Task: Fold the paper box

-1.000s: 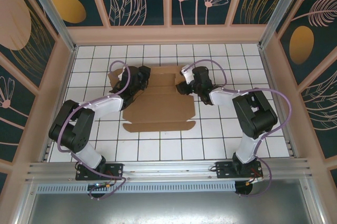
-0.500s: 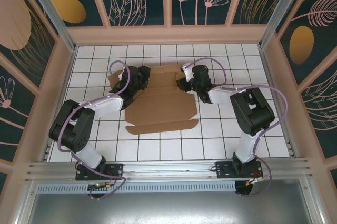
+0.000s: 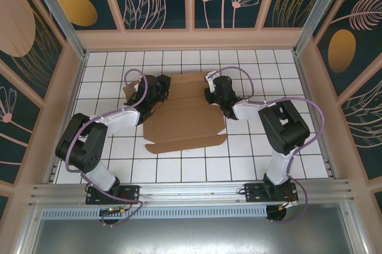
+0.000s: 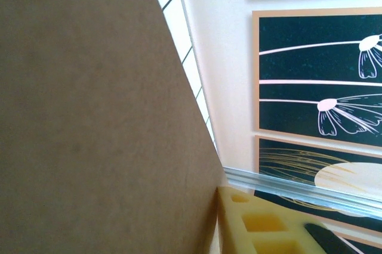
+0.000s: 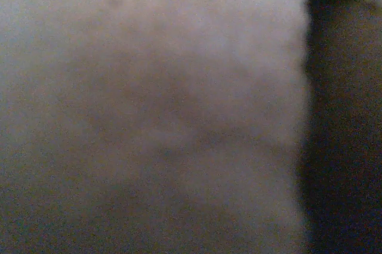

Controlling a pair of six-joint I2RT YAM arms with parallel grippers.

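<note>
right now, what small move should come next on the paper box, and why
Likely raise the far flaps along their creases: the paper box is partly folded, its far part off the table, the left fingers touch its far left flap, and the right arm reaches its far right corner.

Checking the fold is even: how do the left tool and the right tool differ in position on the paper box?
The left tool sits at the far left side of the paper box, the right tool at its far right corner. The left wrist view shows cardboard sharp beside a yellow finger; the right wrist view shows it as a close blur. Both are over the far half.
</note>
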